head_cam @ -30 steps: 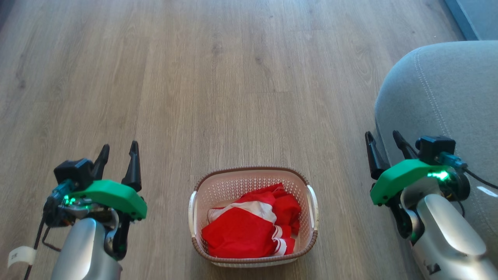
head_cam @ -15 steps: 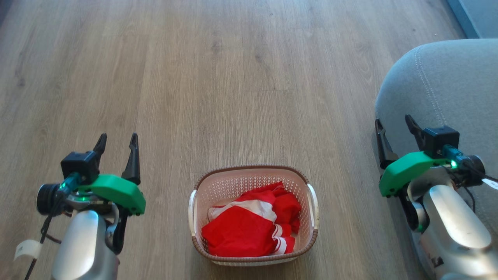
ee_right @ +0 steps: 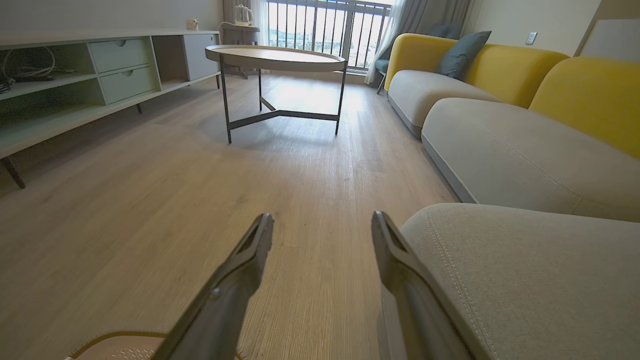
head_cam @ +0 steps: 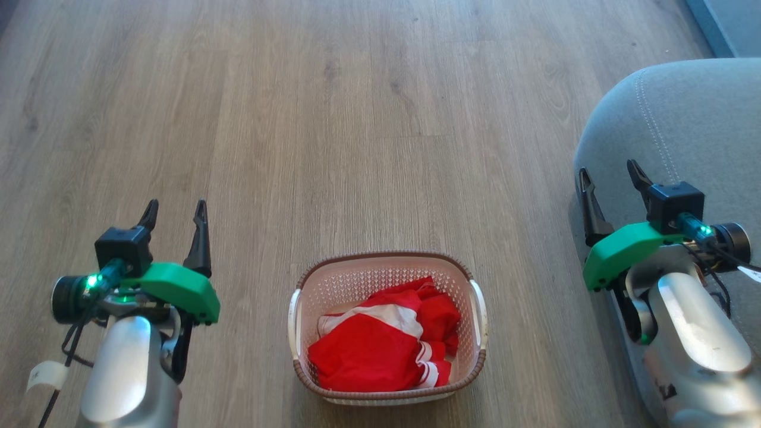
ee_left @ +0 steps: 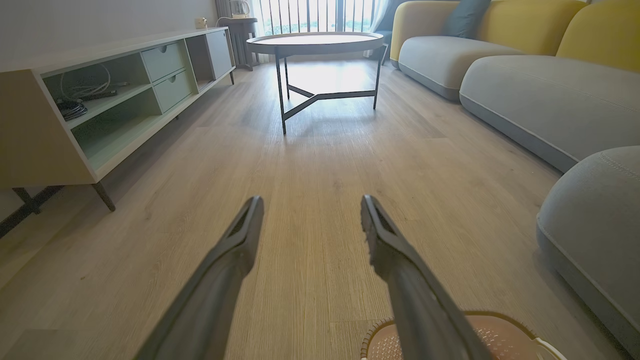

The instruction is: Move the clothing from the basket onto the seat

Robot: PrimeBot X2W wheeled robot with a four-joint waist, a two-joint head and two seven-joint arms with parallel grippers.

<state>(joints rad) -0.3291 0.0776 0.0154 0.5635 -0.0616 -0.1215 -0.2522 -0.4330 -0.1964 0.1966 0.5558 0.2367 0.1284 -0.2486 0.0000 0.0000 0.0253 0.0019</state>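
Note:
The cream basket (head_cam: 477, 315) with its brown rim stands on the wood floor at bottom centre of the head view. Red clothing (head_cam: 380, 351) with white bands lies bunched inside it. The grey seat (head_cam: 684, 125) rises at the right, its rounded corner and pale stitching showing. My left gripper (head_cam: 175, 208) hovers open to the left of the basket, nothing between its fingers. My right gripper (head_cam: 609, 172) is open too, at the seat's near edge, right of the basket. The basket rim (ee_left: 500, 320) peeks in at the bottom of the left wrist view, and the seat (ee_right: 525, 280) lies beside my right gripper (ee_right: 322, 220).
A round metal-legged coffee table (ee_right: 277, 57) stands farther down the room. A low TV cabinet (ee_left: 100, 100) runs along the left wall. A grey and yellow sofa (ee_right: 500, 135) lines the right side. Open wood floor (head_cam: 357, 119) stretches ahead of the basket.
Both arms have risen and swung outward a little, their fingers now pointing more straight ahead. The basket and clothing have stayed put.

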